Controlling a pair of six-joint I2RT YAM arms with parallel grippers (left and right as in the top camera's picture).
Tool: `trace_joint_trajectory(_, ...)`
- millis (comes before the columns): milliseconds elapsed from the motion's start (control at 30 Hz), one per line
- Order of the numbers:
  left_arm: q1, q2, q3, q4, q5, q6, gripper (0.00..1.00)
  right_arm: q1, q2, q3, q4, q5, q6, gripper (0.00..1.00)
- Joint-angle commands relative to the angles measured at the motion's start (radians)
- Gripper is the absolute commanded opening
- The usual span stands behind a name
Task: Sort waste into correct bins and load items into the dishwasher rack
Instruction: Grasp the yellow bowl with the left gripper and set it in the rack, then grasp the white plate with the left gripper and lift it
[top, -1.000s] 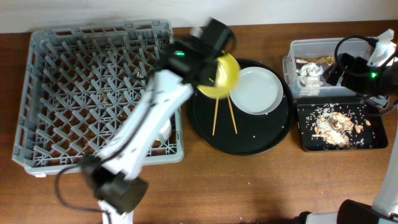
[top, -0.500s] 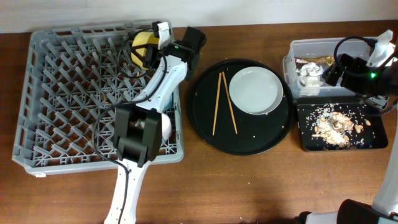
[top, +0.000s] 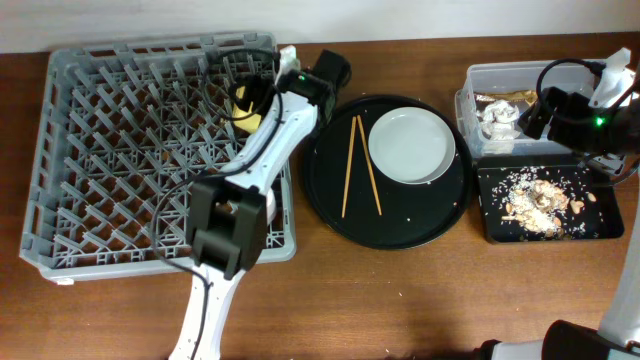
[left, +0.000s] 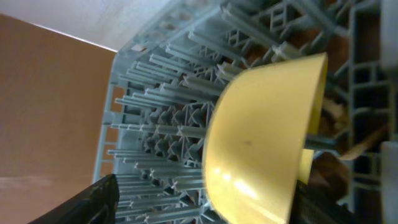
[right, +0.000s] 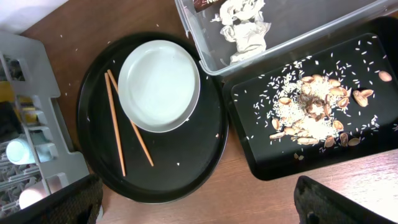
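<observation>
The small yellow bowl (left: 261, 137) lies on its side among the pegs at the back right of the grey dishwasher rack (top: 100, 150). My left gripper (left: 199, 205) is just behind the bowl, its fingers spread wide on either side of it, open. The pale plate (top: 412, 146) and the wooden chopsticks (top: 358, 178) lie on the round black tray (top: 390, 225). The clear tub (top: 500, 75) holds white tissue (right: 245, 28) and a brown wrapper (top: 505, 98). Food scraps (right: 311, 115) lie in the black rectangular tray (top: 590, 225). My right gripper (right: 199, 205) hangs open and empty above the table.
A light blue cup (right: 22, 151) and a pale pink cup (right: 31, 196) stand along the rack's right side, hidden under my left arm (top: 230, 220) in the overhead view. White crumbs dot the round tray. Bare wood lies in front of the trays.
My left arm carried the yellow bowl from over the round tray to the rack's back right, set it among the pegs and opened its jaws. The right arm has not moved.
</observation>
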Motion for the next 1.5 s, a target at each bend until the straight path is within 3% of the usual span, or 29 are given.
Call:
trace_joint_trajectory(0,0.002,-0.178,0.006,0.009,0.291,-0.002,0.99,-0.001,0.003,0.002,-0.002,0.002,-0.004,0.99)
trace_joint_trajectory(67,-0.005,-0.264,0.006,0.01,0.723,-0.002,0.99,-0.001,0.003,0.002,-0.008,0.002,-0.004,0.99)
trace_joint_trajectory(133,-0.018,-0.245,0.002,0.033,1.163,-0.008,0.84,-0.001,0.003,0.002,-0.008,0.002,-0.004,0.99)
trace_joint_trajectory(167,-0.04,-0.199,0.0,0.031,1.192,-0.082,0.82,-0.001,0.003,0.002,-0.008,0.002,-0.004,0.99)
trace_joint_trajectory(200,-0.064,-0.152,0.0,0.033,1.192,-0.13,0.75,-0.001,0.003,0.002,-0.009,0.002,-0.004,0.99)
trace_joint_trajectory(300,-0.12,-0.034,0.0,0.058,1.191,-0.256,0.74,-0.001,0.003,0.002,-0.012,0.002,-0.004,0.99)
trace_joint_trajectory(367,-0.147,0.01,0.0,0.096,1.173,-0.308,0.63,-0.001,0.003,0.002,-0.013,0.002,-0.004,0.99)
trace_joint_trajectory(500,-0.16,0.05,0.0,0.109,1.154,-0.357,0.59,-0.001,0.003,0.002,-0.019,0.002,-0.004,0.99)
trace_joint_trajectory(833,-0.224,0.095,0.0,0.153,1.137,-0.356,0.44,-0.001,0.003,0.002,-0.028,0.002,-0.004,0.99)
trace_joint_trajectory(1100,-0.251,0.097,0.0,0.174,1.061,-0.356,0.37,-0.001,0.003,0.002,-0.035,0.002,-0.004,0.98)
trace_joint_trajectory(1467,-0.257,0.117,-0.002,0.176,1.019,-0.356,0.36,-0.001,0.003,0.002,-0.034,0.002,-0.003,0.98)
